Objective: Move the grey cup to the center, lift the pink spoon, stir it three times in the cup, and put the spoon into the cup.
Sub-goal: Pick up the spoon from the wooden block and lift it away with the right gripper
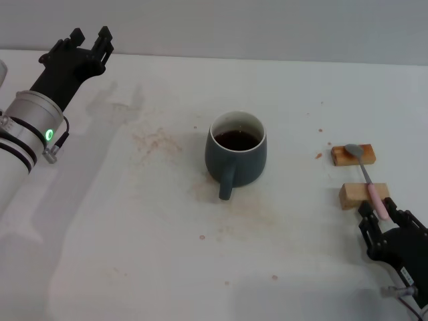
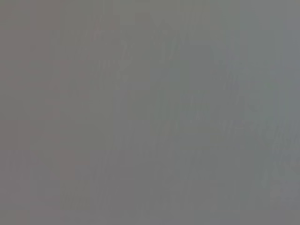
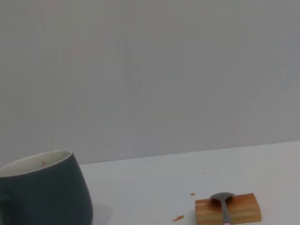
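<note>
The grey cup [image 1: 236,157] stands in the middle of the table with dark liquid inside and its handle toward me. It also shows in the right wrist view [image 3: 44,192]. The pink spoon [image 1: 366,177] lies across two small wooden blocks at the right, bowl on the far block, pink handle end toward me. Its bowl shows in the right wrist view [image 3: 222,199]. My right gripper [image 1: 379,212] is closed on the handle end, one finger on each side of the pink tip. My left gripper [image 1: 89,39] is open and empty, raised at the far left, well away from the cup.
The far wooden block [image 1: 353,155] and the near wooden block [image 1: 360,195] carry the spoon; the far block also shows in the right wrist view [image 3: 228,209]. Brown stains and crumbs dot the white table [image 1: 134,221]. The left wrist view shows only plain grey.
</note>
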`<state>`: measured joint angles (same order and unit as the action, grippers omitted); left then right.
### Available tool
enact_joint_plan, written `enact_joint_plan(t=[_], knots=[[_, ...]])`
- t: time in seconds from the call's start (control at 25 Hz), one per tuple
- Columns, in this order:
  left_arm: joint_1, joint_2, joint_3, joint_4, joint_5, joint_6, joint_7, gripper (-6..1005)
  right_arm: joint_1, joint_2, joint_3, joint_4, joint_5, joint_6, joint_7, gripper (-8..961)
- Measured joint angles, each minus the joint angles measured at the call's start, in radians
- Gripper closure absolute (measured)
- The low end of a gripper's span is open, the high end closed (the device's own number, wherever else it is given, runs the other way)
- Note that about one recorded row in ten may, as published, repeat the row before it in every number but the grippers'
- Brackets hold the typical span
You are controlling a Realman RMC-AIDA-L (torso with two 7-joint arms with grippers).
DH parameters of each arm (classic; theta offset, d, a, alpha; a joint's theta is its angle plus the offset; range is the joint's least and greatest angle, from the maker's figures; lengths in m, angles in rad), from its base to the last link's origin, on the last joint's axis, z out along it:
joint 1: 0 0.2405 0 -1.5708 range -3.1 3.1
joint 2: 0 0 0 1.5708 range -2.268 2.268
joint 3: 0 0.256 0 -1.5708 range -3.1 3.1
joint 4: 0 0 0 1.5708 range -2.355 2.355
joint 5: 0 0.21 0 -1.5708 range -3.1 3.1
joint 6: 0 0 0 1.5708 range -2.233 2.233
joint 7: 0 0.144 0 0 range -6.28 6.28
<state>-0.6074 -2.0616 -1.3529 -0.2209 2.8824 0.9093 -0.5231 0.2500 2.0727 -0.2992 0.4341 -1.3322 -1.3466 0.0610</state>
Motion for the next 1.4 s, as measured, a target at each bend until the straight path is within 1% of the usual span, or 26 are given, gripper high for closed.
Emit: enact_joint_plan(t=[0.32,0.52,0.84,1.04,1.4], knots=[[0.0,0.0,0.0,0.0,0.0,-0.008,0.0,447,0.0,0.001,0.0,0.0,-0.007,-0.006,-0.003,569],[-0.001,0.0,0.0,0.0,0.0,-0.011,0.0,447,0.001,0.001,0.0,0.0,-0.007,-0.01,-0.003,606],[-0.003,0.0,-0.005,0.001,0.0,-0.018,0.0,447,0.002,0.001,0.0,0.0,-0.007,-0.01,-0.002,620],[-0.003,0.0,-0.009,0.002,0.0,-0.023,0.0,447,0.001,0.001,0.0,0.0,-0.005,-0.01,-0.002,663],[-0.002,0.0,-0.009,0.002,0.0,-0.023,0.0,448,-0.001,0.001,0.002,0.0,-0.001,-0.003,0.0,677]])
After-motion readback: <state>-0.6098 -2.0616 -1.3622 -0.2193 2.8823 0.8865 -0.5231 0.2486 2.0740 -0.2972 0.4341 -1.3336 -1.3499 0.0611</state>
